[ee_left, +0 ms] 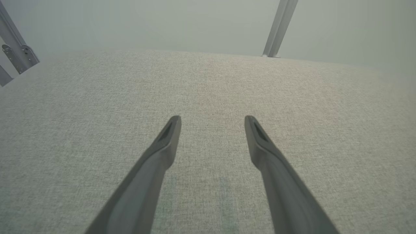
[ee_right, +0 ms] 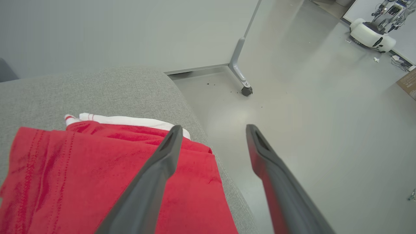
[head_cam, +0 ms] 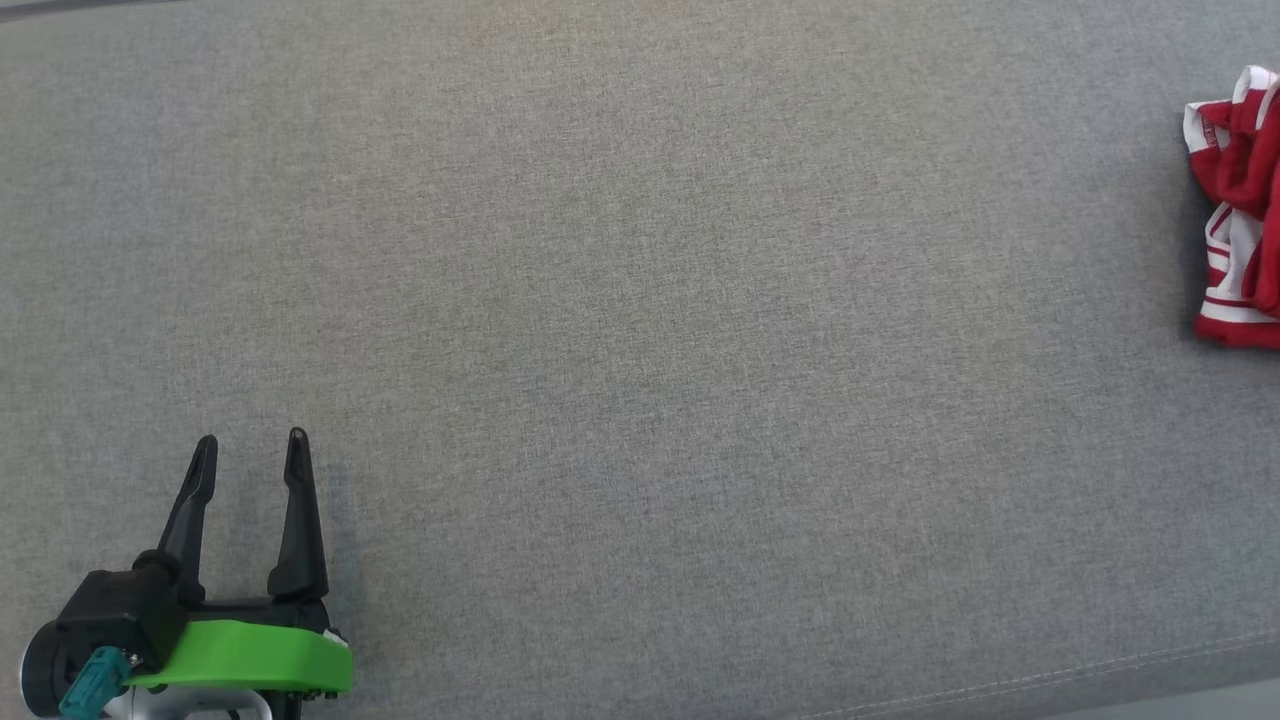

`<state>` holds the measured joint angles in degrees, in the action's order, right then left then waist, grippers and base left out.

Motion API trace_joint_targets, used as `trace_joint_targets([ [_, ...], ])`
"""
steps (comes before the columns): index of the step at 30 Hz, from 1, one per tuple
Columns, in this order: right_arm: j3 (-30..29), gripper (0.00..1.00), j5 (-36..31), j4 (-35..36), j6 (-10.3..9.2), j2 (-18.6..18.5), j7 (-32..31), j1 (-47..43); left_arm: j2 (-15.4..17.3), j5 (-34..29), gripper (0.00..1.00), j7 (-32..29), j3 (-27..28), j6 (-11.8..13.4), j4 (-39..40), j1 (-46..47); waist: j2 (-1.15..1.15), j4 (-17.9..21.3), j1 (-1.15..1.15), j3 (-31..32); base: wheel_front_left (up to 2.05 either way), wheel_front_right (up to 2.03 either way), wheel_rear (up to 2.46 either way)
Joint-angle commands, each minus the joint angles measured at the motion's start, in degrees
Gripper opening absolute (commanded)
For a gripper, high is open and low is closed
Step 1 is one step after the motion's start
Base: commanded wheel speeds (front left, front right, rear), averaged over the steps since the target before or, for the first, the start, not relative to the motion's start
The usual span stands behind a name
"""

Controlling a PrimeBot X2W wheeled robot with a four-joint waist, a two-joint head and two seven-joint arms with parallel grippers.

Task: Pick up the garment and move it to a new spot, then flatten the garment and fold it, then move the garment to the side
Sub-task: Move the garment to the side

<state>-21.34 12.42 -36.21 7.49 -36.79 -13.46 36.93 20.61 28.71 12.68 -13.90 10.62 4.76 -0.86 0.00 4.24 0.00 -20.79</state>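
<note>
Found the garment [head_cam: 1240,200] bunched at the far right edge of the tabletop [head_cam: 640,300] in the head view, partly cut off at the view's edge: soft red knit with white bands and thin red stripes, heaped in loose rumpled ridges. Saw the same garment [ee_right: 97,169] close up from the right wrist, lying on the tabletop's rounded corner as a smooth red panel, with rows of stitching along a hem and a white edge showing behind. Noted the tabletop's covering as grey woven cloth, finely flecked, with a pale stitched seam near the front edge.

Found the right pincer [ee_right: 213,127] spread wide above that corner, holding nothing. Saw one long dark tapering finger over the red cloth and the other out past the edge over the floor [ee_right: 308,113], with a red tint on its inner face. Could not tell whether the finger touched the cloth.

Found the left pincer [head_cam: 252,437] at the lower left, well apart from the garment, likewise spread wide and empty over bare grey weave. Noted slim, pointed matte black fingers on a black block with a glossy bright-green shell [head_cam: 250,655].

Beyond the tabletop, made out a smooth pale grey floor and a slanted metal leg [ee_right: 240,65] ending in a small dark caster [ee_right: 246,91].
</note>
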Motion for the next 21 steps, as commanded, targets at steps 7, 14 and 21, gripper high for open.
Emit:
trace_joint_targets([
  [7, 5.06, 1.0, 0.98, 4.04, 0.0, 1.87, 7.06, -1.07, 0.24, 0.23, 1.0, 0.45, 0.14, 0.84, 0.11, -0.96, 0.0, 0.22, 0.0, 2.12, 0.0, 0.0, 0.0],
  [14, 10.07, 1.0, 2.98, 15.9, 0.0, 5.99, 11.31, -6.24, -0.03, 0.04, 1.0, 1.13, 0.88, 1.24, -0.81, -1.05, 0.0, -0.05, 0.0, 5.36, 0.0, 0.0, 0.0],
  [21, 10.48, 1.0, -0.99, 27.38, 0.0, 13.36, 15.51, -17.91, -0.44, 0.77, 1.0, 1.59, 0.95, -0.13, -5.32, 0.43, 0.0, -3.27, 0.0, 10.31, 0.0, 0.0, 0.0],
])
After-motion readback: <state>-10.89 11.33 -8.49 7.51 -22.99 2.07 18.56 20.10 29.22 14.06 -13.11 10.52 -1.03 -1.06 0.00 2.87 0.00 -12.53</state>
